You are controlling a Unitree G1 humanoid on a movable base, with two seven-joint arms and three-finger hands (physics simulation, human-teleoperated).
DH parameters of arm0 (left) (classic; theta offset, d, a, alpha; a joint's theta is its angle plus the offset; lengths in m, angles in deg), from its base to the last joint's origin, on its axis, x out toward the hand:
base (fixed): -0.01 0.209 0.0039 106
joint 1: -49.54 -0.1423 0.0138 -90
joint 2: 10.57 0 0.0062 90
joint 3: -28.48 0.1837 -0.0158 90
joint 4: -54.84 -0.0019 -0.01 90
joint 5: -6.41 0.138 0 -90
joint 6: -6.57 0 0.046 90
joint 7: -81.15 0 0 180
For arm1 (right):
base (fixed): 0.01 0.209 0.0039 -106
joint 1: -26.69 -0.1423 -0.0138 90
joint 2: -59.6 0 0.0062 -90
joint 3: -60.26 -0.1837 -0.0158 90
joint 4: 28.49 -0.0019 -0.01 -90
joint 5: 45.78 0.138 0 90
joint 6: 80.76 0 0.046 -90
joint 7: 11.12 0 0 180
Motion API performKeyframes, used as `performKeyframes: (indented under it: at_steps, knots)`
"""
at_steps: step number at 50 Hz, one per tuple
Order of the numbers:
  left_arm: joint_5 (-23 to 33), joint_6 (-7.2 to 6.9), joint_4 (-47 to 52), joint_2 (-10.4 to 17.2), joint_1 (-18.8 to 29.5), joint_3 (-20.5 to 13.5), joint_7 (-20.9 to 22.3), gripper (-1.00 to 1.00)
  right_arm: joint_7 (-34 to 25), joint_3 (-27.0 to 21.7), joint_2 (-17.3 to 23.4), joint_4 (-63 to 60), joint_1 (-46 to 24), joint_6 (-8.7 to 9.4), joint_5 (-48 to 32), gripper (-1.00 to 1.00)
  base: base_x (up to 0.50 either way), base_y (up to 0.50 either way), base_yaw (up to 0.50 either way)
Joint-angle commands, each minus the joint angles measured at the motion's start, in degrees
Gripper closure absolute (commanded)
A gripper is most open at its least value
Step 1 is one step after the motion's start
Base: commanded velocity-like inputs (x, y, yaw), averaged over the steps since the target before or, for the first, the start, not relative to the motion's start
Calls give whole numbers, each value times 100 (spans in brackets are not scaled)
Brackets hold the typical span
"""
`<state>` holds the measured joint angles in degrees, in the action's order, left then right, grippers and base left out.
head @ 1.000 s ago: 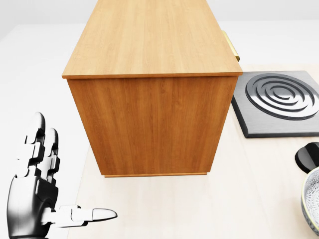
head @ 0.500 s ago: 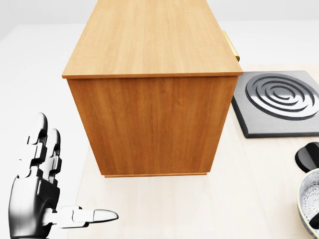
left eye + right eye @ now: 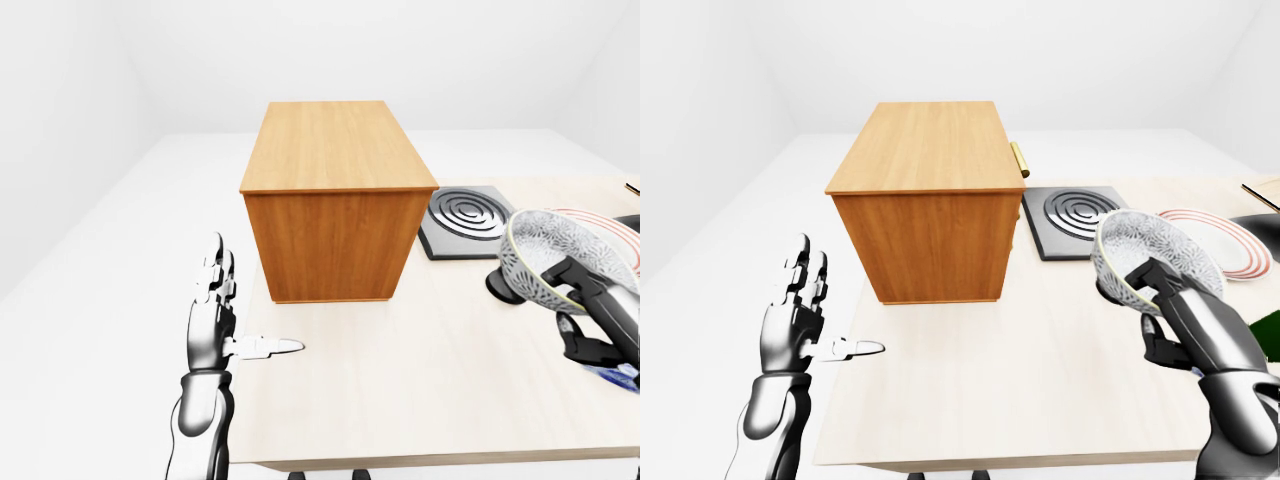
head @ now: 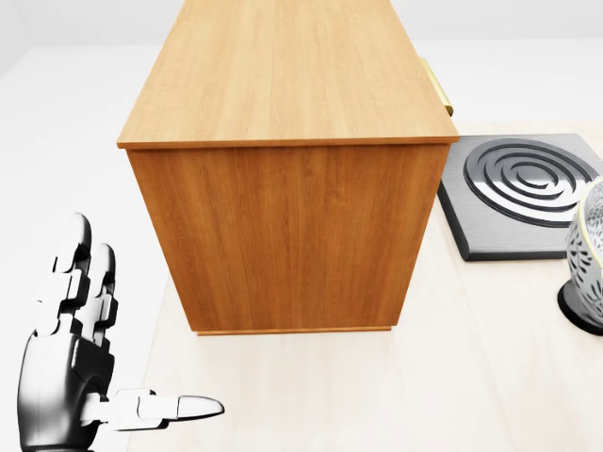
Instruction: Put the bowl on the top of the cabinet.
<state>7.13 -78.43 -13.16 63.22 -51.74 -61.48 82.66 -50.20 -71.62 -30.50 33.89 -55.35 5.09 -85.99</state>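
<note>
Right hand [image 3: 1167, 300] grips the bowl [image 3: 1148, 253], mouth tilted toward the viewer.

The left hand [image 3: 795, 320] stands upright, fingers straight, thumb pointing sideways. The right hand [image 3: 1170, 305] grips the bowl [image 3: 1148, 252] by its rim.

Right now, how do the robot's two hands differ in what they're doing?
The right hand grips the rim of a patterned bowl and holds it tilted above the table; the left hand holds nothing. The left hand's fingers point upward with the thumb stuck out sideways, while the right hand's fingers curl round the rim. The left hand is white and black; the right hand looks black.
</note>
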Motion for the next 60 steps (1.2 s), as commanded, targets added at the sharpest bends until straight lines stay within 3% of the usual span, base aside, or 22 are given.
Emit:
performKeyframes:
  at_steps: [1, 2, 3, 7, 9, 12, 14, 15, 16, 17, 19, 21, 25, 27, 30, 36, 45, 60]
  knots:
    - [-4, 0, -80, -2, 41, -11, -21, -100, -92, -37, 1213, -383, -1299, 511, 101, 100, 0, 0, 0]
    - [-4, 0, -56, -2, 36, -7, -21, -100, -92, 61, 1380, -217, -1459, 602, 85, 100, 0, 0, 0]
    - [-2, 0, -56, -2, 34, -5, -21, -100, -92, 223, 1601, 52, -1756, 851, 86, 100, 0, 0, 0]
    - [-3, 0, -97, 0, 40, -8, -22, -100, -18, 1108, 2645, 1896, -3082, 915, -20, 100, 0, 0, 0]
    - [-2, 0, -102, 1, 46, -5, -20, -100, 318, 1501, 2968, 2681, -3642, 915, -55, 100, 0, 0, 0]
    - [-3, 0, -123, 2, 57, -6, -18, -100, 757, 2329, 3388, 4590, -5171, 915, -65, 100, 0, 0, 0]
    - [-4, 0, -122, 2, 64, -2, -16, -100, 1053, 2652, 3461, 5613, -5938, 708, -153, 100, 0, 0, 0]
    - [-4, 0, -121, 2, 64, 2, -14, -100, 1236, 2880, 3504, 6323, -6470, 525, -282, 100, 0, 0, 0]
    - [-5, 0, -131, 4, 59, 8, -7, -100, 1540, 3186, 3495, 7382, -7292, 228, -491, 100, 0, 0, 0]
    - [-5, 0, -124, 4, 55, 11, -5, -100, 1679, 3287, 3460, 7937, -7722, 107, -585, 100, 0, 0, 0]
    - [1, 0, -139, 3, 50, 17, -3, -100, 2046, 3537, 3380, 8907, -8481, -44, -911, 100, 0, 0, 0]
    - [2, 0, -130, 3, 41, 21, -2, -100, 2248, 3660, 3196, 9604, -9071, -85, -1088, 100, 0, 0, 0]
    - [-5, 0, -128, 7, 61, 17, 1, -100, 2456, 3831, 2954, 10052, -9648, -85, -1432, 100, 0, 0, 0]
    - [-7, 0, -138, 10, 71, 15, 6, -100, 2497, 3845, 2842, 10150, -9835, 0, -1565, 100, 0, 0, 0]
    - [-18, 0, -154, 11, 76, 5, 10, -100, 2590, 3925, 2668, 10272, -10069, -42, -1821, 100, 0, 0, 0]
    - [-21, 0, -117, 12, 57, 15, 29, -100, 2614, 4070, 2304, 10381, -10474, 116, -2419, 100, 0, 0, 0]
    - [-45, 0, -90, 15, 44, 12, 59, -100, 2628, 3897, 1608, 10411, -10788, 2, -2469, 100, 0, 0, 0]
    - [-91, 0, -152, 19, 77, -14, 94, -100, 2690, 4005, 514, 10390, -10929, 45, -2251, 100, 0, 0, 0]
